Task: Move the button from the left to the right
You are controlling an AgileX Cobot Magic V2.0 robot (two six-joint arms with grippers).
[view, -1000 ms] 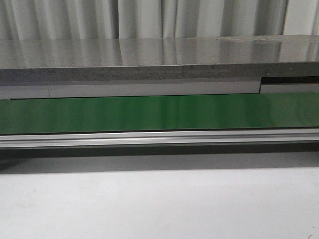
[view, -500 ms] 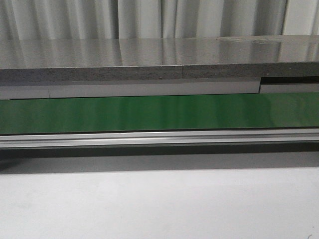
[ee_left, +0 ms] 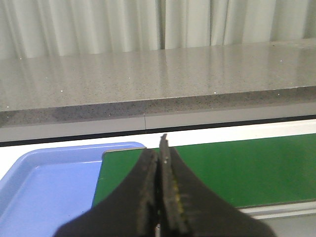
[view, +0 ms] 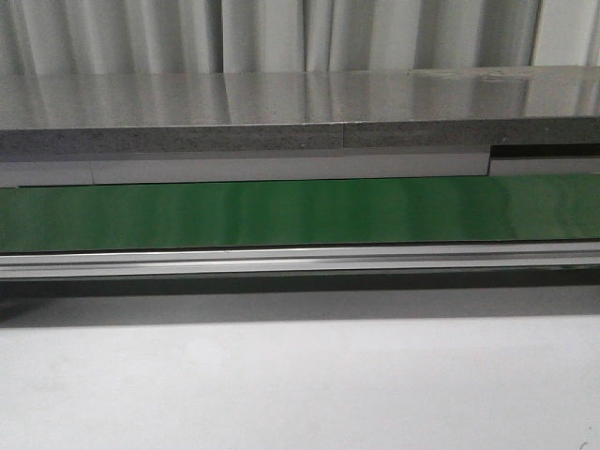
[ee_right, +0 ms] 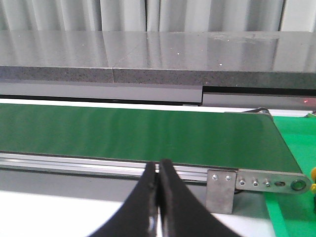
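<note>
No whole button shows in any view. A small yellow sliver over something black (ee_right: 313, 174) sits at the edge of the right wrist view, too cut off to identify. My left gripper (ee_left: 159, 154) is shut and empty, held over the end of the green conveyor belt (ee_left: 237, 168) beside a blue tray (ee_left: 44, 182). My right gripper (ee_right: 159, 167) is shut and empty, held in front of the belt's aluminium rail (ee_right: 74, 162). Neither gripper shows in the front view.
The green belt (view: 300, 214) runs across the front view, with an aluminium rail (view: 300, 260) in front and a grey stone counter (view: 281, 112) behind. White table surface (view: 300, 384) lies nearer. A metal bracket (ee_right: 256, 182) and green mat (ee_right: 296, 129) are at the belt's right end.
</note>
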